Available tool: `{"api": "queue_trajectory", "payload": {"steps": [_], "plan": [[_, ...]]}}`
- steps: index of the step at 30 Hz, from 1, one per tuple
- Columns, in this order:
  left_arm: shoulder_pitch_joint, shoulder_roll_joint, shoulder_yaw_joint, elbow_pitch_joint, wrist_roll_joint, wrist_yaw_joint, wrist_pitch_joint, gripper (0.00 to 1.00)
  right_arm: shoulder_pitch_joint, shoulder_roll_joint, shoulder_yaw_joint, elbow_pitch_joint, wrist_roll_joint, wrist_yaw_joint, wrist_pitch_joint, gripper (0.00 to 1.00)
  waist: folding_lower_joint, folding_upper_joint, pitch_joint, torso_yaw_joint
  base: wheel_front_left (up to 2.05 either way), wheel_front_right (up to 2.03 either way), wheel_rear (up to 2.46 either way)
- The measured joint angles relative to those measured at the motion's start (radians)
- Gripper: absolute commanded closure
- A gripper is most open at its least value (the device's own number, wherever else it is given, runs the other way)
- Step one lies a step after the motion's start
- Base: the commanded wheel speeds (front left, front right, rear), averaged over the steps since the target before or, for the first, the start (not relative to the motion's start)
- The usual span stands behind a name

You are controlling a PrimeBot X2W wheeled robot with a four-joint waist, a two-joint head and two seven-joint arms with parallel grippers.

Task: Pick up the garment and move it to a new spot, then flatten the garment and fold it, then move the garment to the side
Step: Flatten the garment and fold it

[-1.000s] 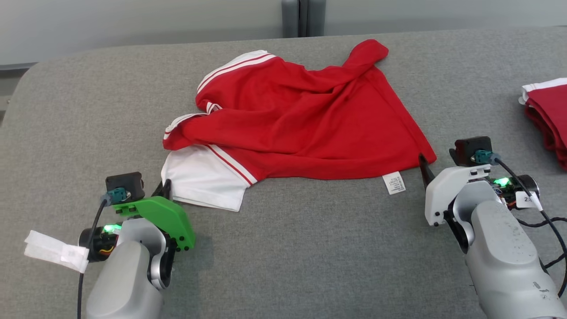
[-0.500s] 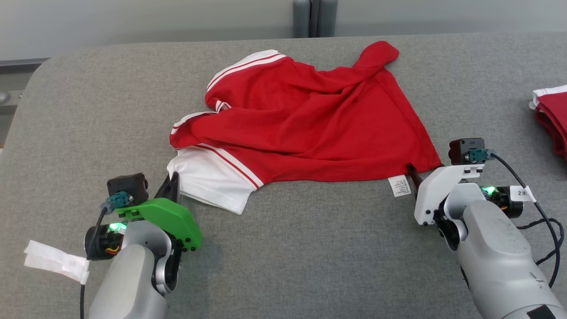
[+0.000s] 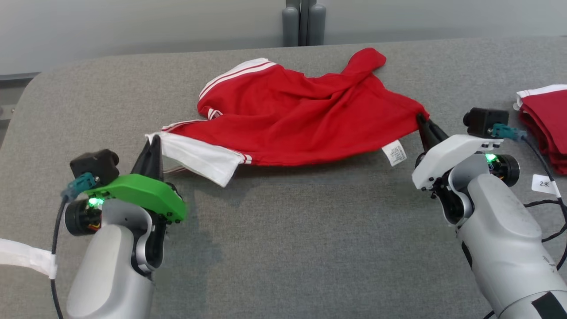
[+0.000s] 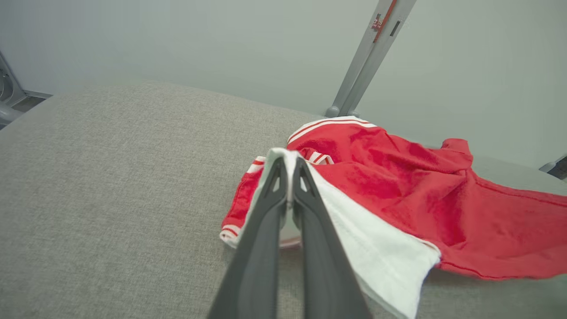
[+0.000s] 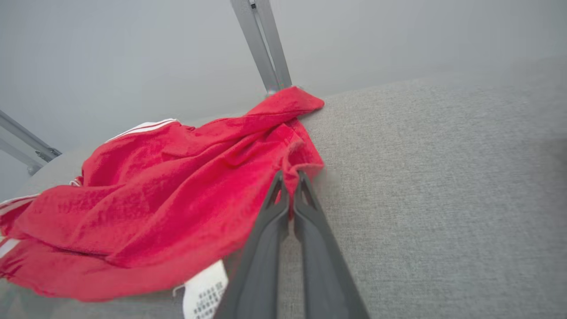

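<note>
Both pairs of fingers are closed right down on cloth. My L gripper [image 3: 152,141] pinches the edge of the white sleeve [image 3: 199,155]. My R gripper [image 3: 421,118] pinches the hem corner of the red jersey [image 3: 301,119], just past the care label [image 3: 394,153]. The jersey lies across the middle of the grey padded table [image 3: 283,248], strung between my two hands. Its near edge is lifted and casts a shadow, while the far part rests on the table.

I'd say the step is pick up and carry. To do it well:
- Raise L and R together and level, so neither pinch takes all the weight.
- Keep my hands well apart so the cloth hangs open, but not drum-tight. These are thin edge grips and I reckon a hard tug could slip one out.
- Get the far bunched end clear of the table before going sideways, or it'll drag and twist.
- Steer clear of the folded red pile [image 3: 542,119] on my R.

Hard to make out:
- How much cloth sits between the fingers, and whether it's one layer or two. The wrist views show the tips but not the bite.
- The sleeve's underside near my L is hidden.
- The label print is too small to read.
- Mid-body is all creases, so I can't tell front from back.
- The far corner near the metal post [image 3: 303,24] is twisted into a knob, maybe the other sleeve, can't say.
- The pile is cut off by the edge of the head view.
</note>
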Motion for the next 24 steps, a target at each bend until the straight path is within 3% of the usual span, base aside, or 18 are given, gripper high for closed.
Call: {"api": "queue_trajectory", "payload": {"steps": [11, 18, 24], "plan": [[-0.076, 0.029, 0.062, -0.254, -0.091, -0.024, 0.035, 1.00, -0.002, -0.077, 0.043, -0.245, 0.178, 0.000, -0.036, 1.00, 0.0000, 0.0000, -0.077, -0.027, 0.00, 0.00, 0.00], [-0.135, 0.048, 0.078, -0.475, -0.138, -0.025, 0.110, 1.00, 0.042, -0.122, -0.009, -0.514, 0.286, 0.000, 0.061, 1.00, 0.0000, 0.0000, -0.134, -0.051, 0.00, 0.00, 0.00], [-0.246, 0.082, 0.081, -0.657, -0.147, -0.009, 0.191, 1.00, 0.084, -0.124, -0.127, -0.804, 0.304, 0.000, 0.188, 1.00, 0.0000, 0.0000, -0.171, -0.076, 0.00, 0.00, 0.00]]}}
